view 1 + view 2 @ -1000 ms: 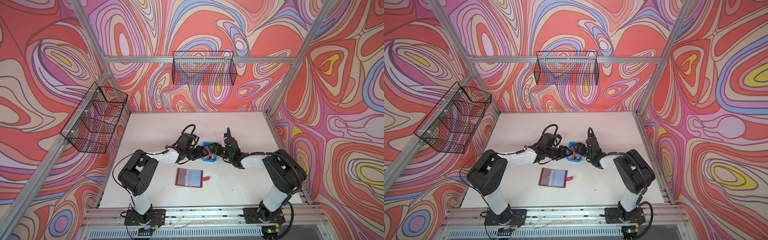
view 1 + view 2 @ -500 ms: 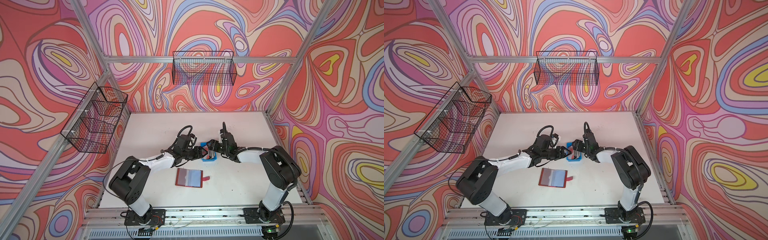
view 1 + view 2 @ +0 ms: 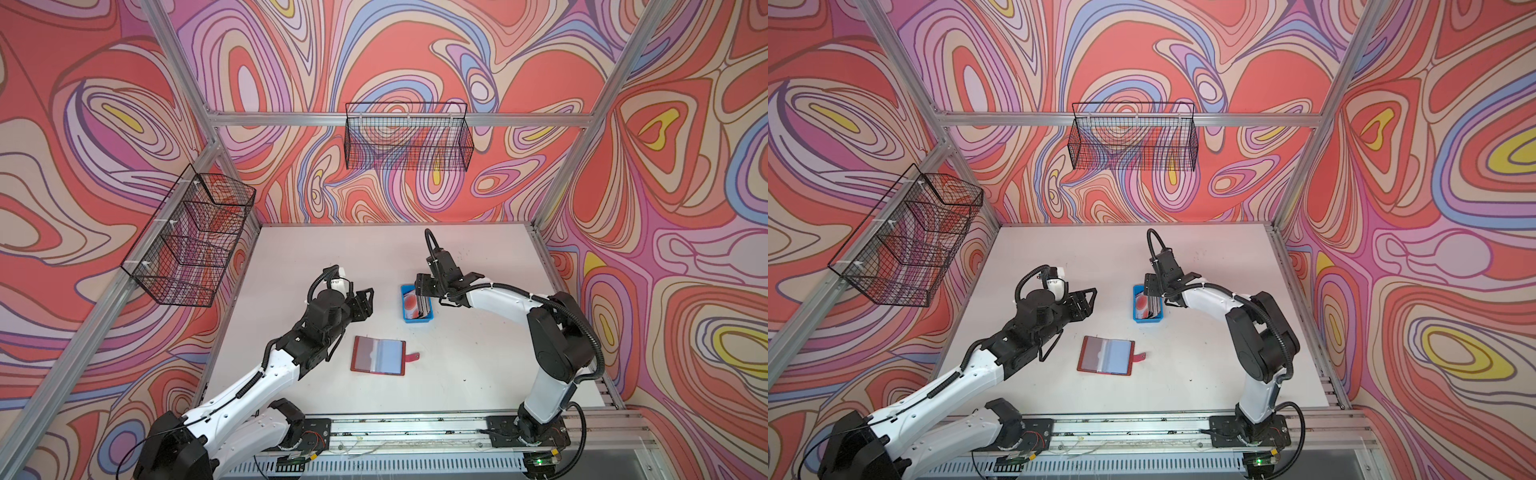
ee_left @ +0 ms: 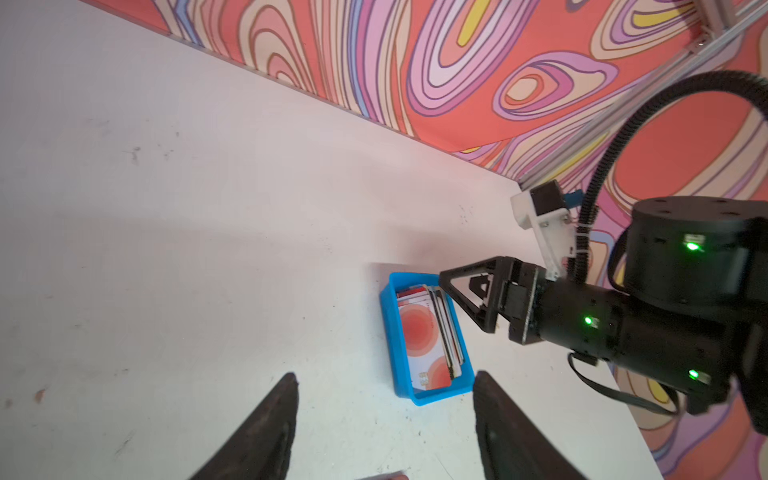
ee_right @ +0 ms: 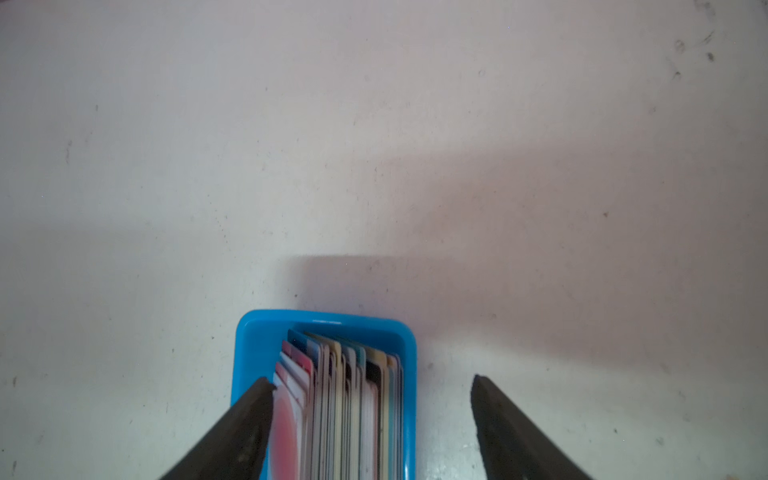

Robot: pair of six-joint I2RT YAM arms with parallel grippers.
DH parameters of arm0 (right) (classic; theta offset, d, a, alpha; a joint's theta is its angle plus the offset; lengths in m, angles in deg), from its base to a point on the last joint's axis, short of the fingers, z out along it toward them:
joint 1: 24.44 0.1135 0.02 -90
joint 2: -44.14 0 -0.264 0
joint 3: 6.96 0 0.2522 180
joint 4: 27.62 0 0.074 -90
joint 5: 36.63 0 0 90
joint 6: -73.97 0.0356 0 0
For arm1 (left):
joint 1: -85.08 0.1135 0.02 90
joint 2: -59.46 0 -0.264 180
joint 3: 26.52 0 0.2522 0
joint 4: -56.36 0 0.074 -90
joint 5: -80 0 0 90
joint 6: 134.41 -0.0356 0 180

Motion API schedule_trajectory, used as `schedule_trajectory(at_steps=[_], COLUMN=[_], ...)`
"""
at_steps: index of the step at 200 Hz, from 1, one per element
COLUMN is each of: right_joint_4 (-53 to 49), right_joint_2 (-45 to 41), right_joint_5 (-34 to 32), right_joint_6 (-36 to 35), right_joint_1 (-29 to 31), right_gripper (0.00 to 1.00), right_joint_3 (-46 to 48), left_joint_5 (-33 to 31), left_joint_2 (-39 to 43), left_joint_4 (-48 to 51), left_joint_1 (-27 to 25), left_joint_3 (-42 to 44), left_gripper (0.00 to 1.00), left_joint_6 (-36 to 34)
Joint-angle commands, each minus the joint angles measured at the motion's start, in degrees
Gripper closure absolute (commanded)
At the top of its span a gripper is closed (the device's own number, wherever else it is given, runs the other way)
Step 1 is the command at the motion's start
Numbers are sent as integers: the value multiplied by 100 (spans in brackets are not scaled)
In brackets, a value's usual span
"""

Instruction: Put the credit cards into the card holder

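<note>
In the blue tray (image 3: 418, 320) on the bench (image 3: 316, 249), the cards (image 5: 345, 399) stand on edge, packed side by side and leaning; the red-circle card (image 4: 417, 332) faces outward at one end. The right pincer (image 5: 372, 380) hangs wide over them, empty, one finger by the red-circle card, the other outside the tray wall. The left pincer (image 3: 365, 303) is wide and empty too, well apart from the tray. The holder (image 3: 378, 356) lies open and flat nearer the robot, sleeves up; its pages look grey and light blue, and whether cards sit in them I cannot tell. The cards look light, stiff and slick: best pinched across the faces at the free top edge, one at a time, since close neighbours may ride up together. The holder looks soft and may slide.
</note>
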Motion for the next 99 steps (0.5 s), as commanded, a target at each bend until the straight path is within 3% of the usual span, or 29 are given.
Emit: schedule_trajectory(at_steps=[1,38,99], right_joint_4=[-713,-1157,-1309], right_joint_2=[73,304,697], right_joint_5=[-545,-1155,-1056], right_joint_6=[-233,-301,-340], right_joint_1=[194,533,608], right_gripper=[19,16,14], right_joint_3=[-259,-617,-828], left_joint_5=[-608,-1019,-791], left_joint_2=[321,904,914], left_joint_4=[617,1248,1150], left_joint_1=[-17,-17,-18], left_joint_3=[8,484,451], left_gripper=[35,36,38], left_joint_6=[-47,-177,-159])
